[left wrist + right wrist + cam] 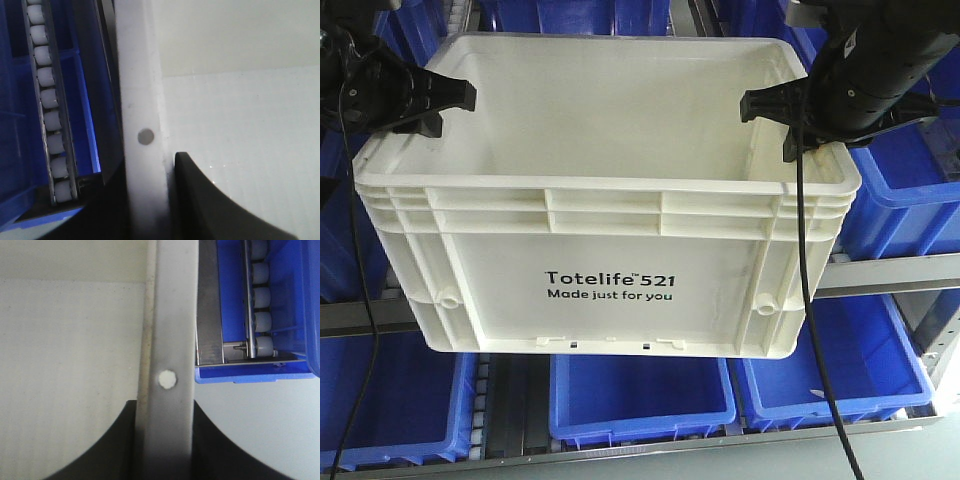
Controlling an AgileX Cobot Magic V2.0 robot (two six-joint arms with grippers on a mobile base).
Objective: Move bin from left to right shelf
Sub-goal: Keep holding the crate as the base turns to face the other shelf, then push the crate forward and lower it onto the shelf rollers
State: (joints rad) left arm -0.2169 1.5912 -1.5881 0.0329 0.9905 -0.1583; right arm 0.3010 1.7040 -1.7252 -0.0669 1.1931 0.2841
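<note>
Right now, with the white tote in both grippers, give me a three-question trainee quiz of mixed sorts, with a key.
1. True or false: the bin has parts lying inside it.
2. The left gripper and right gripper clamp the bin at its: A) front wall, B) side rims, C) base?
3. Fill in: the shelf bins below the bin are ___ in colour.
Key: 1 false; 2 B; 3 blue.

Black left end effector (455, 108), right end effector (768, 125), hanging cables (805, 250)
</note>
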